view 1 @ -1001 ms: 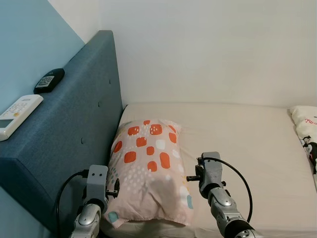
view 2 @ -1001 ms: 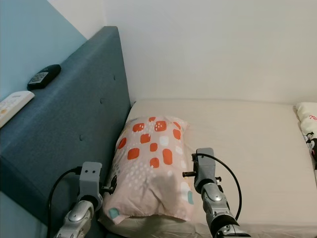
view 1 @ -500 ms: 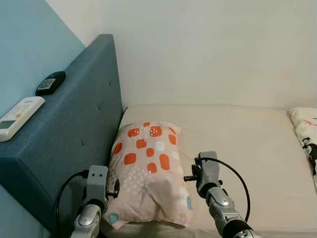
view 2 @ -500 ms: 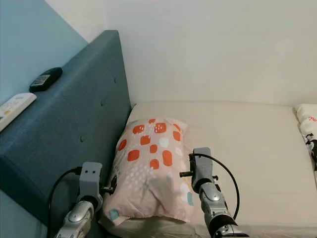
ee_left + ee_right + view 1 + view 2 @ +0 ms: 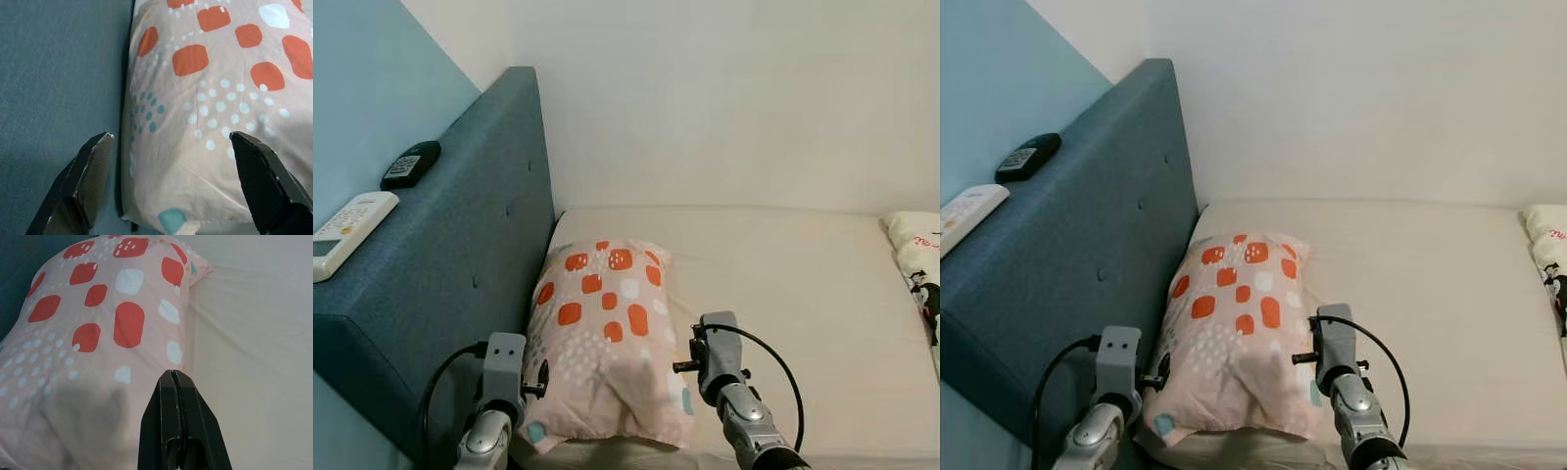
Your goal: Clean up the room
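Your bed (image 5: 803, 284) wears a cream sheet. A pink pillow (image 5: 607, 333) with orange patches lies at 9 o'clock, beside the blue headboard (image 5: 440, 264) — a white printed cushion (image 5: 915, 259) sits at 3 o'clock. The headboard's top ledge carries two remotes — white (image 5: 350, 233), black (image 5: 410, 164).

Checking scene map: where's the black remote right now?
The black remote lies on top of the blue headboard, on the robot's left, just beyond the white remote and nearer the back wall.
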`<state>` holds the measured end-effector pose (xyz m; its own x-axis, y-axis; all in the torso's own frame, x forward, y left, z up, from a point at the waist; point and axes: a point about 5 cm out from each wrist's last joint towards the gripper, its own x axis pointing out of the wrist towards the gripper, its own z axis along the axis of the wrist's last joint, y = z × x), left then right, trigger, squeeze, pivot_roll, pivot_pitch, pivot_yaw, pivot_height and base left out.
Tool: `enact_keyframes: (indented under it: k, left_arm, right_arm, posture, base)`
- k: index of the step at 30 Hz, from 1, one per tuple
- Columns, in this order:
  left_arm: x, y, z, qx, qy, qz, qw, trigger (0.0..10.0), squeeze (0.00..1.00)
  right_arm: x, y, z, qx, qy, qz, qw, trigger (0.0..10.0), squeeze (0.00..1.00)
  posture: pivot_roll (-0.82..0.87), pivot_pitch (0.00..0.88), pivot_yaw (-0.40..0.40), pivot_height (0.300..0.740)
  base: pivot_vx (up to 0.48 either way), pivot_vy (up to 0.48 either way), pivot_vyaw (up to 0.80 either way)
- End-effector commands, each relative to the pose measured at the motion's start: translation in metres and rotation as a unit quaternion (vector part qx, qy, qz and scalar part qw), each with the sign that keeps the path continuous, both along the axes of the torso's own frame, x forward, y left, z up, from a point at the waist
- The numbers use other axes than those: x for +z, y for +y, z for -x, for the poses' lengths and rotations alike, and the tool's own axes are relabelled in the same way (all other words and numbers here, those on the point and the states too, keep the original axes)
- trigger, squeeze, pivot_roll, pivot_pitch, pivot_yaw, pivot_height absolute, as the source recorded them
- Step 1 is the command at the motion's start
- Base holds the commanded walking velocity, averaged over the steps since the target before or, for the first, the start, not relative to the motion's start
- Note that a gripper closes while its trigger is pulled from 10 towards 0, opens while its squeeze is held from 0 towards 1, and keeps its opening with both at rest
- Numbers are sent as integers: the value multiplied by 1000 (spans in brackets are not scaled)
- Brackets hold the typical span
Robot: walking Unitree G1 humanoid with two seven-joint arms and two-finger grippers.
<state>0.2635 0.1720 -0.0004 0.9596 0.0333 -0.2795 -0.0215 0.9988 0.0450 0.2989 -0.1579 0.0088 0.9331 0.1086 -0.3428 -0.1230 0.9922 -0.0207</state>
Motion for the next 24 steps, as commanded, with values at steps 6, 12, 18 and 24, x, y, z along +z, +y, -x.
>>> enact_keyframes:
  k: [6,12,18,24]
  left_arm:
    - [-5,5,7,7,8,-1,1000,10000,0]
    - [-5,5,8,11,7,0,1000,10000,0]
    - [-2,4,6,10,0,1,1000,10000,0]
    - [-2,3,5,9,0,1,1000,10000,0]
  right_arm:
    - [-6,1,7,1,5,3,1000,10000,0]
    - [-6,1,7,4,5,6,1000,10000,0]
    - [-2,0,3,4,0,7,1000,10000,0]
    - [-2,0,2,3,-1,8,1000,10000,0]
  posture:
    - [25,63,-44,716]
    - [26,70,-49,716]
    - [25,73,-51,716]
    - [26,73,-48,716]
  base:
    - [0,0,0]
    - [0,0,0]
    - [0,0,0]
    - [0,0,0]
